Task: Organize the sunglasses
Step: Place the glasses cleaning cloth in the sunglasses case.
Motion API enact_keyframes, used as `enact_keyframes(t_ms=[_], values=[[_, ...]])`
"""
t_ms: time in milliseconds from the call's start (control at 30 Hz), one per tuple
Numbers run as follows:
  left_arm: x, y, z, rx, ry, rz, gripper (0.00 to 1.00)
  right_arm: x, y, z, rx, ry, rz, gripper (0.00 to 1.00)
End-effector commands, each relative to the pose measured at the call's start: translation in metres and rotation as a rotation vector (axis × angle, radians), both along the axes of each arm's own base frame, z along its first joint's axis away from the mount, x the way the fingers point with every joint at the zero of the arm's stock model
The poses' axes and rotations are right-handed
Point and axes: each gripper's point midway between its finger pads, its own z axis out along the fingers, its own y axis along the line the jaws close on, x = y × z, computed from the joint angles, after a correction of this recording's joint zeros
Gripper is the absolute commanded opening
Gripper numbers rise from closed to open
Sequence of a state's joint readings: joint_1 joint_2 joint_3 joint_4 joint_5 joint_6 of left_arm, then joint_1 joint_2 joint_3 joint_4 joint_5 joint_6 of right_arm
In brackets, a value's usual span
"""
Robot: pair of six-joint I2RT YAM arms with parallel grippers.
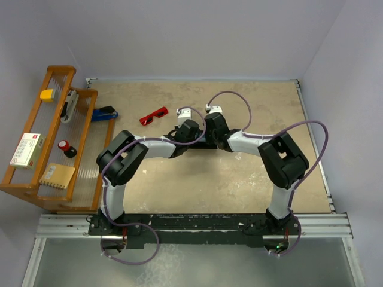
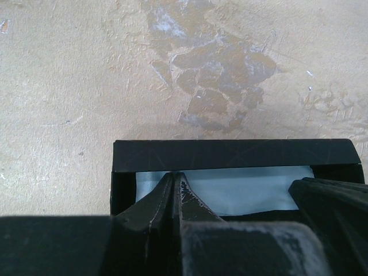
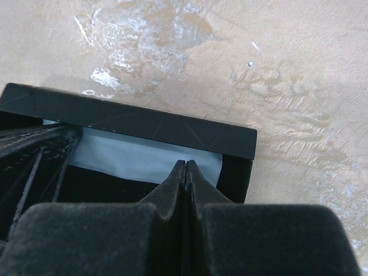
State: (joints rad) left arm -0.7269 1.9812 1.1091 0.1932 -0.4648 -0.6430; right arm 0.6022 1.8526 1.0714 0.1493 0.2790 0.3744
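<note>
The sunglasses (image 1: 154,115), just above centre in the top view, have a bright red frame and dark lenses. The table (image 1: 239,185) is mottled tan. In the upper part of both wrist views it shows a darker brown patch and white flecks.

The case (image 2: 230,154) is black with faint crease lines, and the cloth (image 2: 241,187) is pale blue. The left gripper (image 2: 175,183) and right gripper (image 3: 186,171) are matte black, scuffed grey. The arms (image 1: 158,145) are white and black, with purple cables (image 1: 231,92).

At the left edge of the top view is an orange-brown wooden rack (image 1: 60,69) with several coloured things — a yellow block (image 1: 46,94) and a white box (image 1: 27,149) marked in red — and beside it a blue object (image 1: 106,113).
</note>
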Motion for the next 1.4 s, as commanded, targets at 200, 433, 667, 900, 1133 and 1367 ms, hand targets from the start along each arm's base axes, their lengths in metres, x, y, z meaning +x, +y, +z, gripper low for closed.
enact_keyframes(t_ms=[200, 433, 667, 900, 1133, 1367], values=[[0.005, -0.009, 0.013, -0.019, -0.016, -0.021, 0.00, 0.021, -0.002, -0.004, -0.025, -0.072, -0.050, 0.00], [0.004, -0.008, 0.010, -0.016, -0.007, -0.020, 0.00, 0.010, 0.001, -0.034, -0.047, 0.033, -0.023, 0.00], [0.003, -0.005, 0.011, -0.003, -0.007, -0.011, 0.00, 0.011, -0.005, -0.019, -0.045, -0.004, -0.045, 0.00], [0.004, -0.011, 0.036, -0.037, -0.050, -0.040, 0.00, 0.008, 0.002, 0.003, 0.021, -0.053, -0.005, 0.01], [0.000, -0.011, 0.076, -0.036, -0.103, -0.066, 0.08, 0.007, 0.007, 0.027, 0.061, -0.095, 0.016, 0.06], [0.003, -0.004, 0.123, -0.024, -0.172, -0.072, 0.18, 0.000, 0.006, 0.049, 0.088, -0.128, 0.029, 0.08]])
